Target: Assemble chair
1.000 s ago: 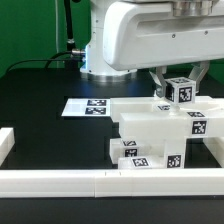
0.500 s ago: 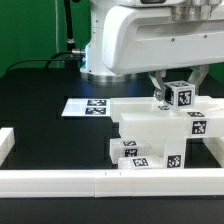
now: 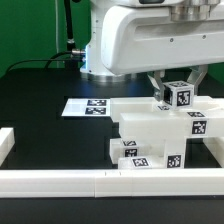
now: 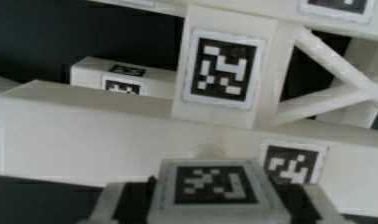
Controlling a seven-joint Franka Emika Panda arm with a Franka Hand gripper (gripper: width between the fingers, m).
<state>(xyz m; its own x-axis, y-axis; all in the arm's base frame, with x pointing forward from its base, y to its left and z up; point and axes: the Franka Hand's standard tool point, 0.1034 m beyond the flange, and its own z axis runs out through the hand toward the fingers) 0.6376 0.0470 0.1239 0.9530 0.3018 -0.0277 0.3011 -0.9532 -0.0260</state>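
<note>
The chair's white tagged parts stand joined at the exterior view's right: a blocky seat point(image 3: 150, 130) with tags on its front, and a frame behind it. My gripper point(image 3: 178, 88) is just above them, shut on a small white tagged cube point(image 3: 179, 95) held between its fingers. In the wrist view the cube point(image 4: 212, 187) sits between the two fingers, and the flat frame with diagonal struts and a tag point(image 4: 227, 68) lies beyond it. The cube is close over the top of the assembly; I cannot tell whether it touches.
The marker board point(image 3: 88, 106) lies flat on the black table behind the parts. A long low white border rail point(image 3: 60, 181) runs along the front, with a short side piece point(image 3: 6, 142) at the exterior view's left. The arm's white body point(image 3: 140, 40) hangs above.
The gripper and cube have shifted very slightly between one second ago and half a second ago; since then they have moved slightly again.
</note>
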